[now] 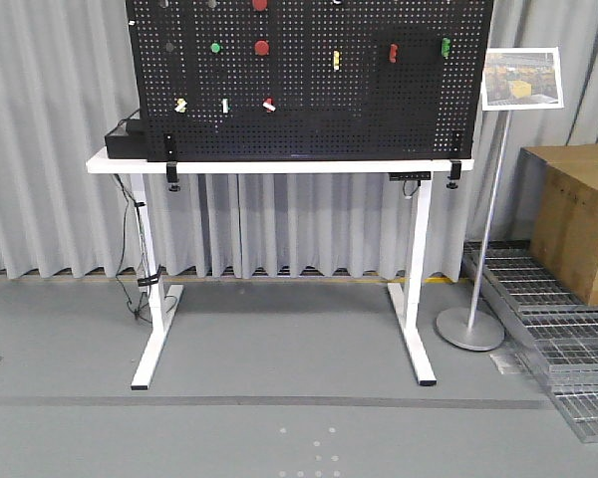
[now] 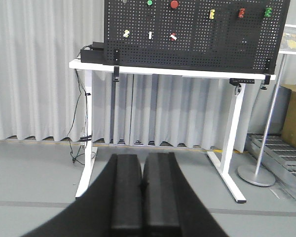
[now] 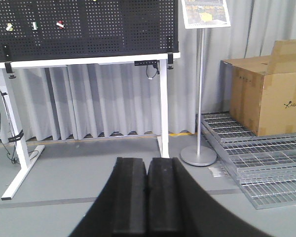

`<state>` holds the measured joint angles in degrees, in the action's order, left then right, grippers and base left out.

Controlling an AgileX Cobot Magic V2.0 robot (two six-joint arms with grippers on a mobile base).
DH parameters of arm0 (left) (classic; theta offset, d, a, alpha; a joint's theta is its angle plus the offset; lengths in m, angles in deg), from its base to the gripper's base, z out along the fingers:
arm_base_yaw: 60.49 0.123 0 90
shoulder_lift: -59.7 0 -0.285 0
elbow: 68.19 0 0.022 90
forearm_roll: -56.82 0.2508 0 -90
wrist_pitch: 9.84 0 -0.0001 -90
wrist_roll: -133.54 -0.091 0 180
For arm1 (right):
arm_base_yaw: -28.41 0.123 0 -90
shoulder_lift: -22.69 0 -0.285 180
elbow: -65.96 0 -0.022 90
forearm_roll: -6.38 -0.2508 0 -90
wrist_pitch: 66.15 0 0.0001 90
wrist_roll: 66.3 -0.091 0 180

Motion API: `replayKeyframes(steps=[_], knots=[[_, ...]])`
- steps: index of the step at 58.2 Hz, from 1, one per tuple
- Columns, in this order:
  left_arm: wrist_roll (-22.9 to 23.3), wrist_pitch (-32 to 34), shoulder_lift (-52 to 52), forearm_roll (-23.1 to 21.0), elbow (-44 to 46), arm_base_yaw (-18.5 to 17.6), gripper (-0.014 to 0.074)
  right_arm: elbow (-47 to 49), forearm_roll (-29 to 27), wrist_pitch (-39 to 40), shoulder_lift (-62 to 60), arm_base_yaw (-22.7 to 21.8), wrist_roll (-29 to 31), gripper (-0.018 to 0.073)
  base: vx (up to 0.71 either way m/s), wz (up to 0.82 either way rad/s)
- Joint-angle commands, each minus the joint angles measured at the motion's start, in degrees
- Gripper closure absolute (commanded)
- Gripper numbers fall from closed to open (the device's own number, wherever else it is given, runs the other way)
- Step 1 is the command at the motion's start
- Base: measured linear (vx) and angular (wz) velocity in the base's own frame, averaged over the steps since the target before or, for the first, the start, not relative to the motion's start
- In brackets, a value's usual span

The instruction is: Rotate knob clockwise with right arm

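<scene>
Right wrist-mounted, right claw (image 3: 147,197) clenched empty, left claw (image 2: 141,197) likewise, cardboard box (image 3: 266,94) contents hidden, probable red knob (image 1: 262,47) on pegboard (image 1: 359,119).

We face the pegboard (image 1: 309,129) and counter (image 1: 279,166) square-on from well back, our left wrist view looks over the left tool (image 2: 142,165) at the same board, our right wrist view over the right tool (image 3: 147,168) points rightward, sharing counter and sign stand (image 3: 201,98).

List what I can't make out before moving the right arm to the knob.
- Front view: the frame edge cuts off the pegboard top and its highest fittings.
- All views: fittings too small to identify.
- Right wrist view: the right tool hides the near floor; board mostly out of frame.
</scene>
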<state>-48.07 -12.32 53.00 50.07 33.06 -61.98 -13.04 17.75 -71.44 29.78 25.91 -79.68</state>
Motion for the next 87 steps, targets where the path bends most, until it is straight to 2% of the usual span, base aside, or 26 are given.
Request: replayKeyframes(steps=[1,87], knots=[[0.26,4.71,-0.01,-0.44,-0.75,0.11,0.0603,-0.29,0.17,4.70,-0.59,-0.38,0.37,0.0568,0.00,0.00],[0.26,4.71,-0.01,-0.44,-0.75,0.11,0.0603,-0.29,0.17,4.68,-0.59,-0.38,0.37,0.0568,0.05,0.01]])
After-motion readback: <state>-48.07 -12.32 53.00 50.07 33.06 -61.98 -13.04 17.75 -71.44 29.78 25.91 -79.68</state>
